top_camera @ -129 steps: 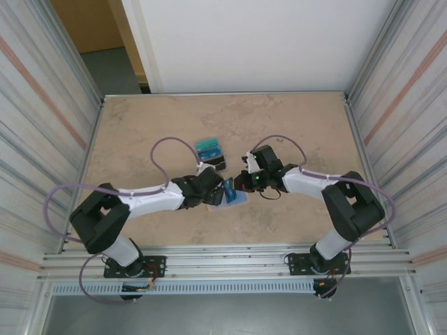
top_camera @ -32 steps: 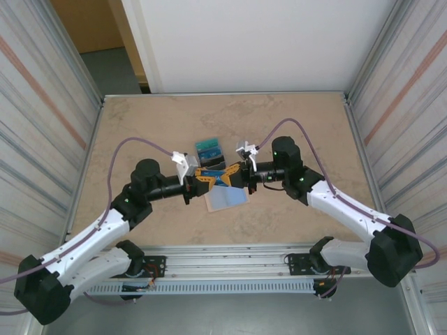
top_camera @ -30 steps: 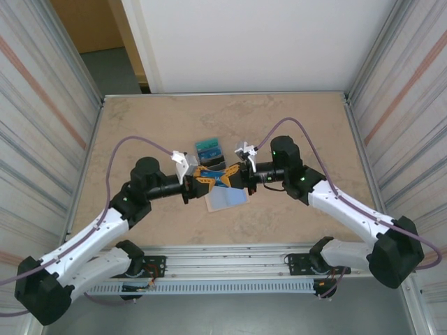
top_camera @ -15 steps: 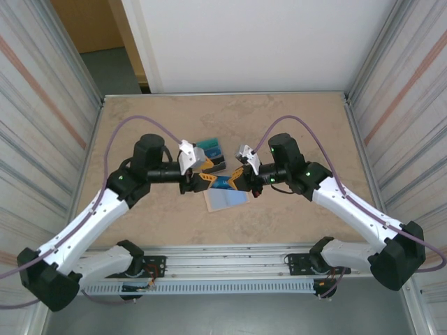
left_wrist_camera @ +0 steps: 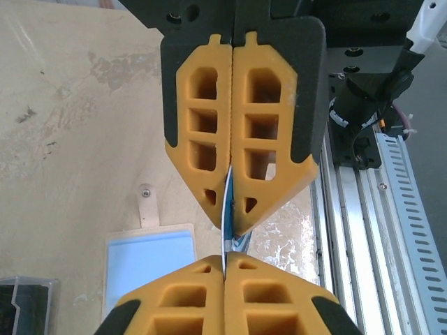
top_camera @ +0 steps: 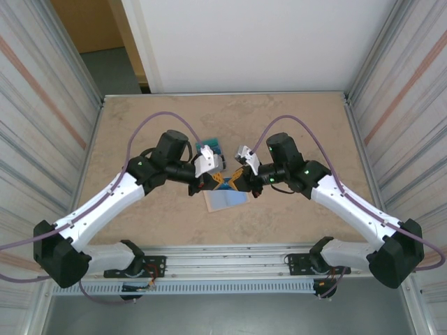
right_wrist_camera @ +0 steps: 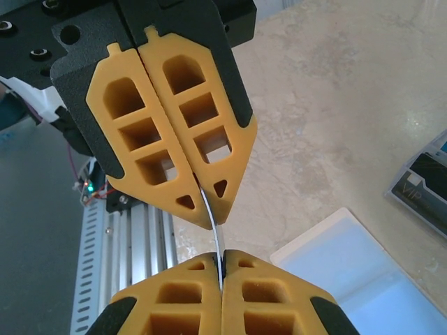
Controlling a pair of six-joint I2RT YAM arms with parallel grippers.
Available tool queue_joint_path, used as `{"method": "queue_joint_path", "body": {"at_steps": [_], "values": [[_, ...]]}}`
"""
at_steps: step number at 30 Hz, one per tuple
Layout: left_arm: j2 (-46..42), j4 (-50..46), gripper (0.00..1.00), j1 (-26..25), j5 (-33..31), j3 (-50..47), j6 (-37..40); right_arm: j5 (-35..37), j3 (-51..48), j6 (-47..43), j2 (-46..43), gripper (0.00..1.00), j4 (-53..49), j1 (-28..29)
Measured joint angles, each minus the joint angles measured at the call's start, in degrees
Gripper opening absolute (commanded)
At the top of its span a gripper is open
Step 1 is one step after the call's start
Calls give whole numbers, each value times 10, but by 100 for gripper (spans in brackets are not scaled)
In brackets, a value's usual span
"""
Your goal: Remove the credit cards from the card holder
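Left tool point(left_wrist_camera: 223, 261) and right tool point(right_wrist_camera: 220, 255) pinch opposite ends of one credit card point(left_wrist_camera: 226, 209), stretched lengthwise between them.

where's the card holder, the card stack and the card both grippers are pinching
card holder point(left_wrist_camera: 148, 269): left wrist view, on its pale blue inner face
card stack point(right_wrist_camera: 422, 187): right wrist view, on the dark card's face
held card point(right_wrist_camera: 213, 229): right wrist view, on its thin bare edge
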Motion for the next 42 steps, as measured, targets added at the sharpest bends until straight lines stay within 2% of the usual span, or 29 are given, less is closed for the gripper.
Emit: {"method": "queue_joint_path", "body": {"at_steps": [4,6,13,14,22,29,34,42], "values": [[2,1,0,1,-5,0,9,14,0,5,0,45,3,-2],[2,9,0,12,-13,-1,11,20,-1,11,0,61,11,-9],[21,74,0,102,-35,-17,26,53,-30,71,-9,92,57,-61],[31,85,0,113,-36,-17,30,66,-34,80,-10,98,64,-64],[146,145,0,179,-64,2,61,208,-44,179,-15,99,88,-65],[231,178,0,186,-75,41,88,339,-44,249,-15,99,82,-65],[262,197,0,186,-75,45,93,377,-44,272,-15,99,81,-65],[301,216,0,186,-71,47,95,395,-46,282,-15,99,82,-65]]}}
